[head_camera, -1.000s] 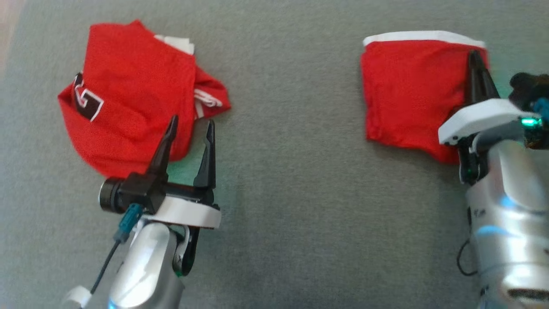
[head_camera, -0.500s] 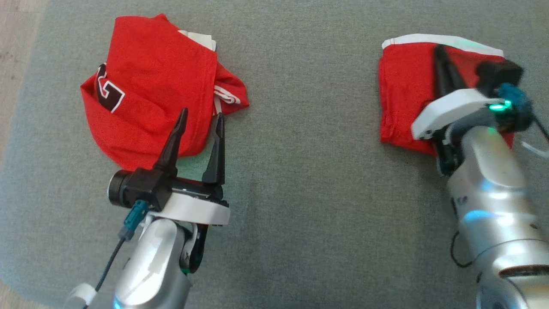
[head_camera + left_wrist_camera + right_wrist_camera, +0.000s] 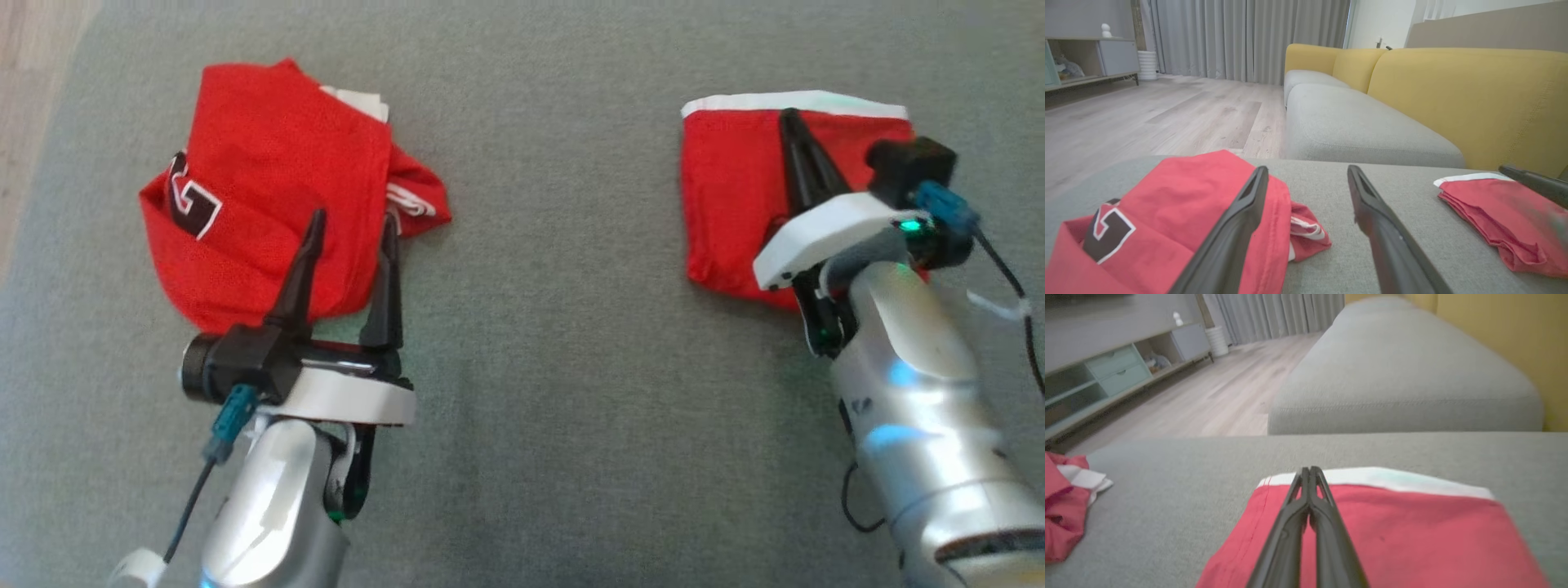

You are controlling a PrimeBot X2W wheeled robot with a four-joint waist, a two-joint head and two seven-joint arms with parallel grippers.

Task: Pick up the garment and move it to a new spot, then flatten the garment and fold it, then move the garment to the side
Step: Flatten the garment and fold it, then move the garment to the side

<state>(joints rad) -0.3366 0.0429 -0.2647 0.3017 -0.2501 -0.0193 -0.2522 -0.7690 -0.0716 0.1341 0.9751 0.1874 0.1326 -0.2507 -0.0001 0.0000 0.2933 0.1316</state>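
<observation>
Right side: the folded red cloth garment with white edge band (image 3: 731, 192) lies flat on the grey fabric cushion (image 3: 555, 367). My right claw (image 3: 789, 119) is pressed shut above it, with no cloth seen between the tips.

Left side: the crumpled red jersey with black letter (image 3: 261, 163) is not yet flattened. My left claw (image 3: 353, 219) gapes empty at its near edge.

Judged: one garment done, one not yet begun.

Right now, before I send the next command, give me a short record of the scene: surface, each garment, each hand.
surface: grey cushion
crumpled garment: red with a dark letter patch, bunched up, on the robot's left
folded garment: red with a white band along its far edge, lying flat on the robot's right
left hand: open, fingers over the near edge of the crumpled garment, holding nothing
right hand: shut, fingers together over the folded garment; contact with the cloth unclear
</observation>
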